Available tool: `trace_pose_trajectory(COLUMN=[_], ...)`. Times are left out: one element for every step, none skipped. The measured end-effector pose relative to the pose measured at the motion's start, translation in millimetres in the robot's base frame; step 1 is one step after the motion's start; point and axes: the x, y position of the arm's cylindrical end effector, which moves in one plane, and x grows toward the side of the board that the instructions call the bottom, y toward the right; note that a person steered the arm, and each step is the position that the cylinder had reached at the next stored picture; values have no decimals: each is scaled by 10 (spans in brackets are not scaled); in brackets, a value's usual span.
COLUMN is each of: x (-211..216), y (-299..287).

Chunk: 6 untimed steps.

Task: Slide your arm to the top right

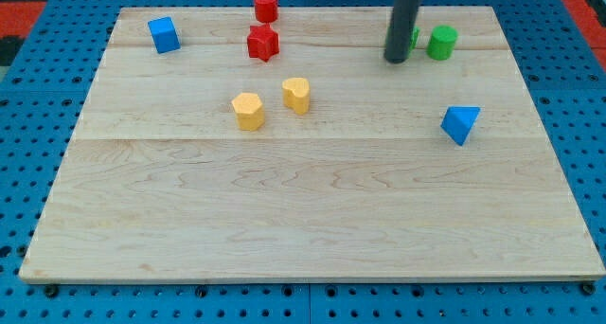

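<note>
My tip resting on bench, far right area, just left of green cylinder, partly hiding second green block. No claw showing, only rod. Blue triangular block sitting nearer, to right.

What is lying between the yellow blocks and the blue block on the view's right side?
Nothing: in the camera view, the board is bare wood between the two yellow blocks and the blue triangular block. My tip stands higher, nearer the view's top.
</note>
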Motion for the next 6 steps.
trace_pose_trajectory(x=[260,176,-743,-1077,-901,-871], y=[293,1638,2166,1721,1249,1218])
